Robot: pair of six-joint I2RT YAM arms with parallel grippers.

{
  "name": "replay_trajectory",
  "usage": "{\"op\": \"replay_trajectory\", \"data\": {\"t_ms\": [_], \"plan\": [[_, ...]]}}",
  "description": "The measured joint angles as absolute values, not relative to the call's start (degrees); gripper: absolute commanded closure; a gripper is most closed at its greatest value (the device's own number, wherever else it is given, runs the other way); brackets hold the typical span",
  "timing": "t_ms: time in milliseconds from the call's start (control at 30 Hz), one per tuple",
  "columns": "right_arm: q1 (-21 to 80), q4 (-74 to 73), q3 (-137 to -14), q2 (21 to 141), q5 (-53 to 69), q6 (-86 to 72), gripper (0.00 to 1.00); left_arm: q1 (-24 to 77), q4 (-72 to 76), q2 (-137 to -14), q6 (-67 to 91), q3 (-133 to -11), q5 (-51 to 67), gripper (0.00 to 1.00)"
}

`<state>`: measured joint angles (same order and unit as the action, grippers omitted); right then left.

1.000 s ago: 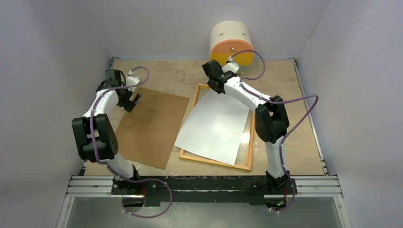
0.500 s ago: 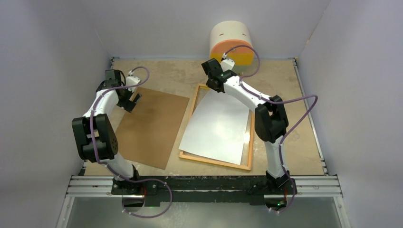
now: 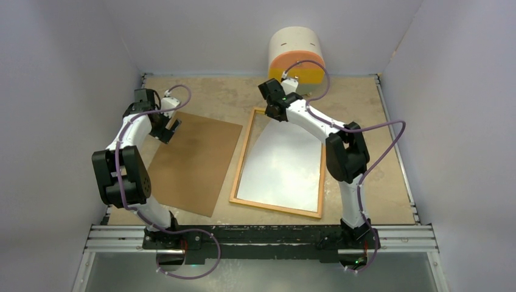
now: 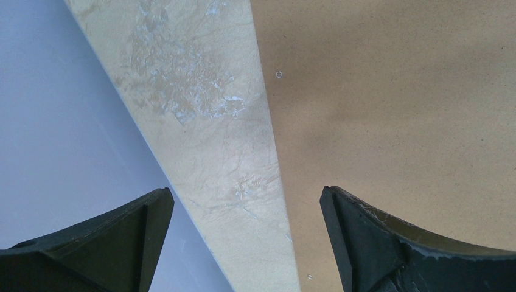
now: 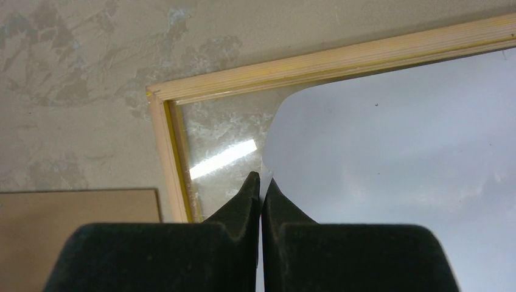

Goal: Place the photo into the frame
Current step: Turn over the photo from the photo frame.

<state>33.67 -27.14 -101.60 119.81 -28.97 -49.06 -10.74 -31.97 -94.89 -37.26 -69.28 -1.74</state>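
Pale lavender walls (image 3: 73,61) close in three sides of the cell. Below them lies a mottled beige worktop (image 3: 377,121), scuffed with whitish streaks in the wrist views (image 4: 201,109) (image 5: 79,91).

The plain brown backing board (image 3: 195,161) lies flat on the left half, its long axis running from far to near and skewed a little clockwise. Just beside it on the right, and apart from it, lies the thin rectangular frame (image 3: 274,208). The frame is light wood side up, with a yellow line along its inner lip (image 5: 341,64). Its long axis also runs far to near, with the near end drifting slightly left.

The photo (image 3: 283,164) lies inside the frame, over the clear pane, with its white back up and its printed side hidden. Its long axis follows the frame's. Its far-left corner sits short of the frame's corner, leaving a wedge of bare glass there (image 5: 395,140). A cream chest with orange, yellow and green drawers stands against the far wall.

The right arm (image 3: 316,125) reaches to the frame's far end, and the right jaws are together, pinched on the photo's far-left edge. The left arm (image 3: 131,137) hangs over the board's far-left edge (image 4: 395,109), and the left jaws stand wide apart with nothing between them.
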Motion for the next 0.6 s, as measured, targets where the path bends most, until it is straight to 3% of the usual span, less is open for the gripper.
{"op": "replay_trajectory", "data": {"t_ms": [233, 467, 600], "plan": [[33.61, -27.51, -101.08, 119.72, -29.04, -49.01, 1.00, -10.74, -32.08, -94.89, -37.28, -69.28, -1.74, 0.00], [33.06, -27.33, -100.84, 119.61, -27.73, -49.50, 0.54, -10.74, -32.32, -94.89, -37.34, -69.28, -1.72, 0.00], [32.60, -26.20, -100.42, 119.52, -25.71, -49.01, 0.36, -10.74, -32.64, -94.89, -37.91, -69.28, -1.74, 0.00]]}}
